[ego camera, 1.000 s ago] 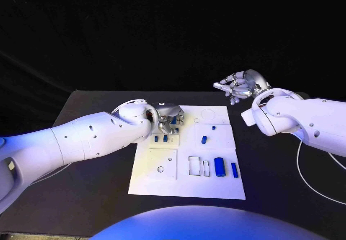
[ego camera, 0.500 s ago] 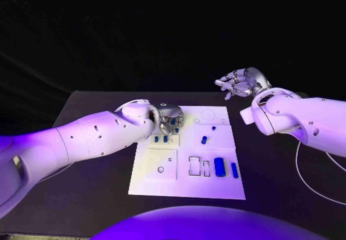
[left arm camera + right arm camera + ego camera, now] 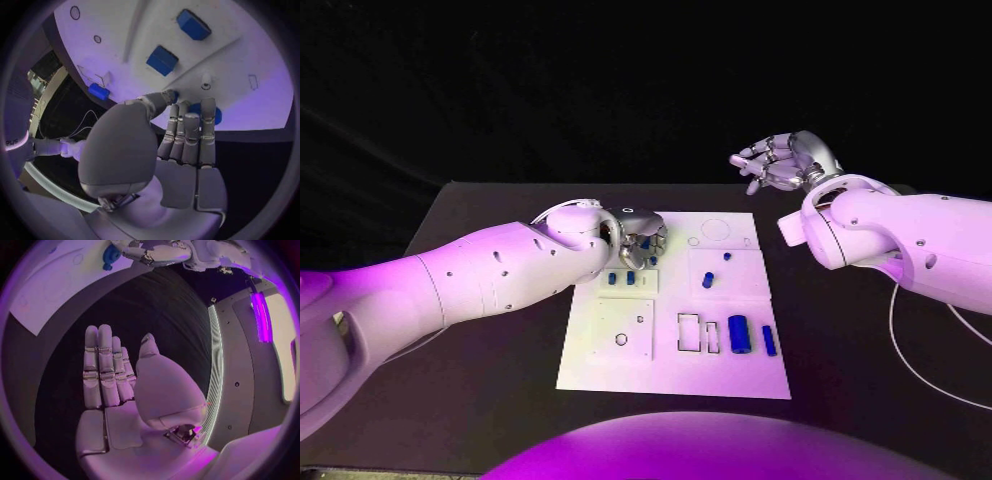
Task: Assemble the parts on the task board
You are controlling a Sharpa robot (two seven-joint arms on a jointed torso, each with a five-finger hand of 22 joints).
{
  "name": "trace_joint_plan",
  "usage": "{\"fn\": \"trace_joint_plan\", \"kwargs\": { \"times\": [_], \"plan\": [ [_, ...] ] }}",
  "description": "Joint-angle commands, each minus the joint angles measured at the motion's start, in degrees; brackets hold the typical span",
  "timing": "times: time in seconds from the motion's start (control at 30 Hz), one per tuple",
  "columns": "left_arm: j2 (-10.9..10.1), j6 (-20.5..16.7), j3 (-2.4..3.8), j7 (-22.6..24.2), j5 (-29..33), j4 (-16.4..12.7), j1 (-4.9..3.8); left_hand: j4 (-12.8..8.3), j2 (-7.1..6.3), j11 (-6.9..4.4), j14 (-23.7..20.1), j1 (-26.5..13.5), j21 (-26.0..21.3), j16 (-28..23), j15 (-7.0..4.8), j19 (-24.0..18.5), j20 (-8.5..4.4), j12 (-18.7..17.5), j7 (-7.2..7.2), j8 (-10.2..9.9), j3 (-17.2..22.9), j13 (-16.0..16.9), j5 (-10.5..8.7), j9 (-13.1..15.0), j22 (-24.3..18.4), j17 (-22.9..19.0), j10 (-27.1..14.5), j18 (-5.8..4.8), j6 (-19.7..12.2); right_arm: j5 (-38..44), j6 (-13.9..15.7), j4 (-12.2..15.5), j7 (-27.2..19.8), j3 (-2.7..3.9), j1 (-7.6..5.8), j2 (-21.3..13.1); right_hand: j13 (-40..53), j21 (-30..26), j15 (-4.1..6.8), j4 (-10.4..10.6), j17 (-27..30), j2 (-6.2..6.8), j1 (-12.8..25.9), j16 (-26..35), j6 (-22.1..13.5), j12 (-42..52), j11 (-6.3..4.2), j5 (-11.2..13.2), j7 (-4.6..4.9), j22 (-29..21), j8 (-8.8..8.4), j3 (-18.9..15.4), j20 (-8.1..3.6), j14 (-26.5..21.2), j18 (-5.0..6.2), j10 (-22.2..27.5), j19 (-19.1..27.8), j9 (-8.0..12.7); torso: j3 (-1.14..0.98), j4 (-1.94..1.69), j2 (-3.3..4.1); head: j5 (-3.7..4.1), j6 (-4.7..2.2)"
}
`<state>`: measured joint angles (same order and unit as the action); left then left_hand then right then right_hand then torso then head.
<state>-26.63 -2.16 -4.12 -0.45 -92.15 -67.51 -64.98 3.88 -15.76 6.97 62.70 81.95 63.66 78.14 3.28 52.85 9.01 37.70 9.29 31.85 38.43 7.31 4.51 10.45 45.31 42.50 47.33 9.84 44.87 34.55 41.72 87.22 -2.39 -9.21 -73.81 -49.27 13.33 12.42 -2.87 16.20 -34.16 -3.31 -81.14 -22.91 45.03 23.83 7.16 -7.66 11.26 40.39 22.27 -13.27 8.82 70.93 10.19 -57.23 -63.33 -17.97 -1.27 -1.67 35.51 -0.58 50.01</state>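
My left hand is open around a blue part at the board's far left corner, where a weak pinch could let it slip, while my right hand hangs empty, fingers loosely apart, far right.

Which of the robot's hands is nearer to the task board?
Left. The left hand is over the far left part of the task board, fingers down at its blue parts. The right hand is raised beyond the board's far right corner, holding nothing.
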Motion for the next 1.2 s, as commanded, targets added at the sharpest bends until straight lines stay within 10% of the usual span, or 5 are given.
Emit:
{"fn": "trace_joint_plan", "kwargs": {
  "times": [0.03,1.2],
  "plan": [
    [0.3,1.2,-0.07,0.5,-0.3,0.2,-0.01,0.0,0.28,0.09,0.4,-0.3,0.3,0.4,0.0,0.2,-0.01,-0.2,-0.02,-0.3,0.2,-0.1,-0.37,-0.1,0.1,-0.1,0.5,0.2,0.5,-0.6,0.5,0.0,-1.7,0.01,0.02,0.1,-0.2,-0.4,-0.35,0.0,0.1,-0.03,-0.5,0.3,0.1,-0.4,0.06,0.1,0.16,-0.2,-0.29,-0.3,0.48,0.1,0.21,-0.5,0.0,0.1,-0.05,0.0,-0.04,-0.02,-0.01],
    [0.5,1.0,-0.54,2.3,1.6,1.0,0.13,-1.2,3.01,-2.0,6.3,-1.9,5.0,4.4,-1.77,4.8,-1.36,-6.4,-1.06,-3.2,1.2,-2.5,-0.58,0.7,6.7,4.9,9.7,-0.97,7.8,-0.6,0.5,-0.2,-1.5,0.01,0.03,0.3,-1.7,-1.1,-0.57,0.0,0.4,-0.18,-0.5,1.8,0.1,-1.0,0.23,0.1,0.31,-1.2,-0.54,-0.7,0.67,-0.2,0.18,-0.7,0.2,0.4,0.0,-0.01,-0.08,0.0,-0.01]
  ]
}}
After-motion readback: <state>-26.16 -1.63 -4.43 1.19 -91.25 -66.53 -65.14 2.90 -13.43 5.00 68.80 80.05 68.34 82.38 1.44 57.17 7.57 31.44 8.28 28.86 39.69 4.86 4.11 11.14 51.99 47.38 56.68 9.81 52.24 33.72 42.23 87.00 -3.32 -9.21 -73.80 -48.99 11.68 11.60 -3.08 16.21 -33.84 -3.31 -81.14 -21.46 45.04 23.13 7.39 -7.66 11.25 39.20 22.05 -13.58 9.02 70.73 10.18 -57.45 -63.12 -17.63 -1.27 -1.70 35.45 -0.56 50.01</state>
